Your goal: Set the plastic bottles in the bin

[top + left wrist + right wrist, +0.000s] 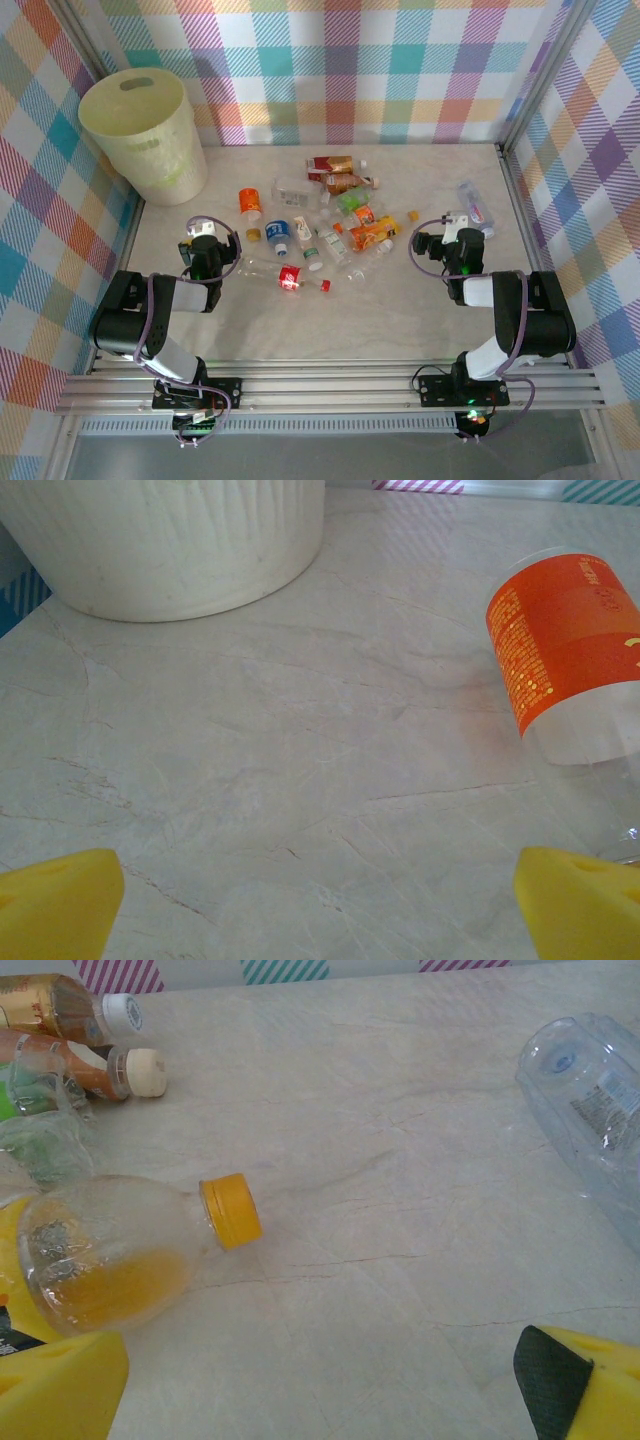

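Several plastic bottles lie scattered over the middle of the table. The pale-yellow bin stands upright in the far left corner; its ribbed base is ahead in the left wrist view. My left gripper is open over bare tabletop, its yellow fingers wide apart, with an orange-labelled bottle ahead on the right. My right gripper is open too, holding nothing. A yellow-capped bottle lies just off its left finger, and a clear crushed bottle lies ahead on the right.
A red-labelled bottle lies nearest the front, between the two arms. Checked fabric walls on metal frames close in the table on three sides. Two capped brown and orange bottles lie far left in the right wrist view.
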